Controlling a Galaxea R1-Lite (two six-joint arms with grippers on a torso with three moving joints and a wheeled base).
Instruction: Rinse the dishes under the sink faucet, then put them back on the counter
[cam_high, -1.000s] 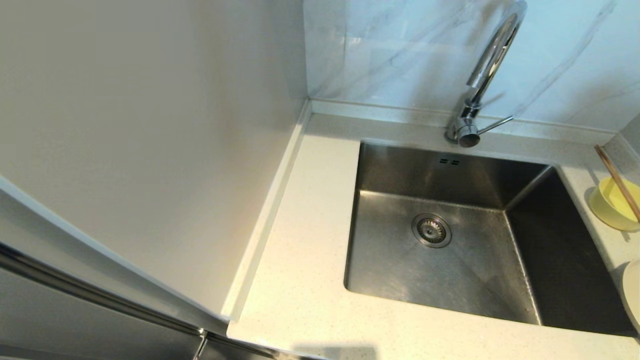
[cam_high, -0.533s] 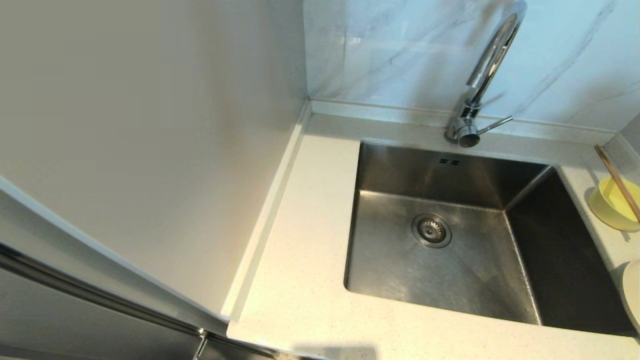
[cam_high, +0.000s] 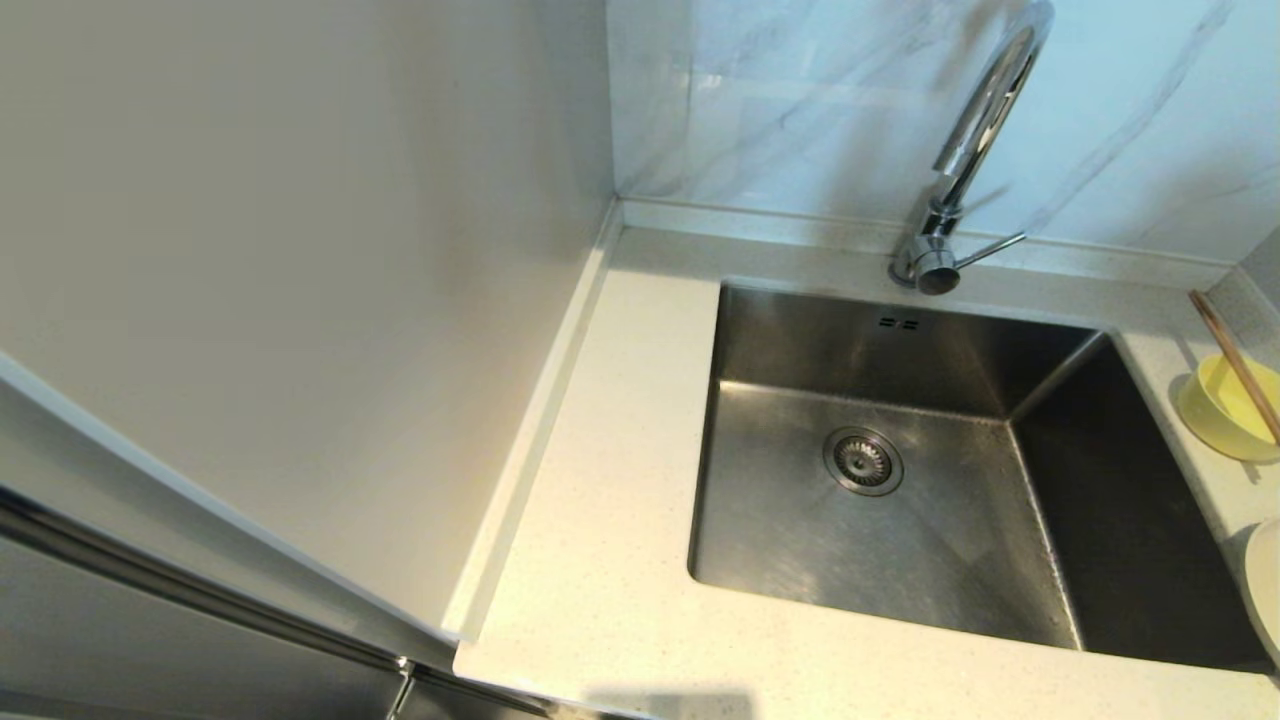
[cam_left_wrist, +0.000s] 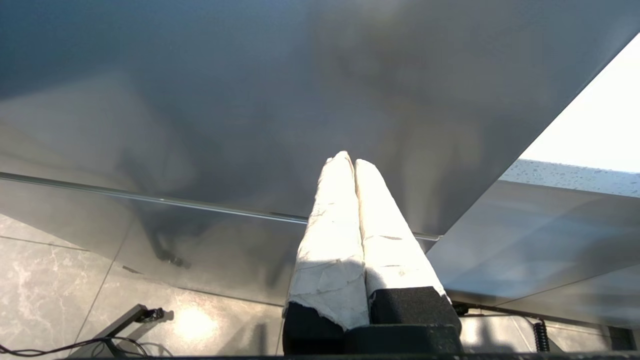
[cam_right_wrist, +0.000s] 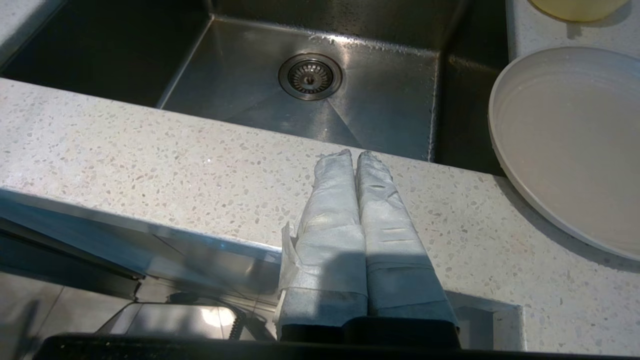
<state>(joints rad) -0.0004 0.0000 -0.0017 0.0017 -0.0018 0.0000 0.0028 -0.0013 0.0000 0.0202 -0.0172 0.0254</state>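
Steel sink (cam_high: 900, 480) dry-looking & empty, faucet (cam_high: 975, 140) at far edge w/ no water seen. Bowl (cam_high: 1225, 405) w/ chopsticks (cam_high: 1235, 365) across it, plate (cam_right_wrist: 570, 145) nearer, all on desk (cam_high: 610, 500) right of sink, so apparently nothing rinsed yet. Left hand (cam_left_wrist: 350, 162) & right hand (cam_right_wrist: 354, 157) both closed, empty, low at near desk edge.

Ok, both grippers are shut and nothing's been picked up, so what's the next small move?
Probably open the right gripper and ease it toward the plate. It hangs shut over the counter's front edge, closest to that dish, and the sink is empty. The bowl with the chopsticks sits further back; the left gripper is parked low.
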